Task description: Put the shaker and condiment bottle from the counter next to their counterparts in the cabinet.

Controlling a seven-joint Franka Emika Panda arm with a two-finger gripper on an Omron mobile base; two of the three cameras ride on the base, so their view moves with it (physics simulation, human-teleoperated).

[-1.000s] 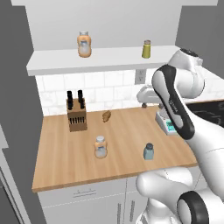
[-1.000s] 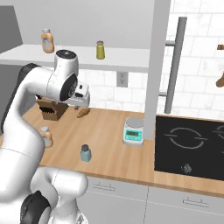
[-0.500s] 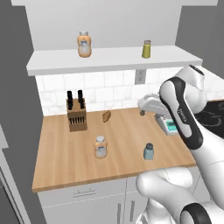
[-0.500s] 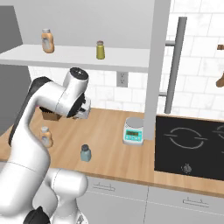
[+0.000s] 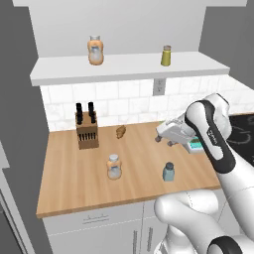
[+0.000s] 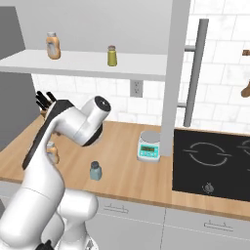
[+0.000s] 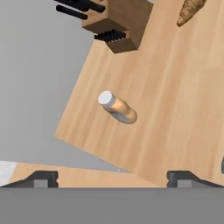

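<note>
Spread wide and empty, the hand point(image 5: 163, 140) is held above the desk point(image 5: 64, 178). Nothing is moved yet: the condiment bottle point(image 5: 114, 166) and the shaker point(image 5: 168, 171) are both left standing there, apart from the cabinet point(image 5: 124, 69).

Pale orange condiment bottle point(image 5: 114, 166), blue-grey shaker point(image 5: 168, 172), tan wooden counter point(image 5: 64, 183)

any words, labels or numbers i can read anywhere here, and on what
None can be read.
The small kitchen scale has a pale display panel: too small and blurred to show any digits.
The orange bottle on the cabinet shelf has a pale front patch: no lettering shows.
The condiment bottle on the counter: a greyish patch, no print.
</note>
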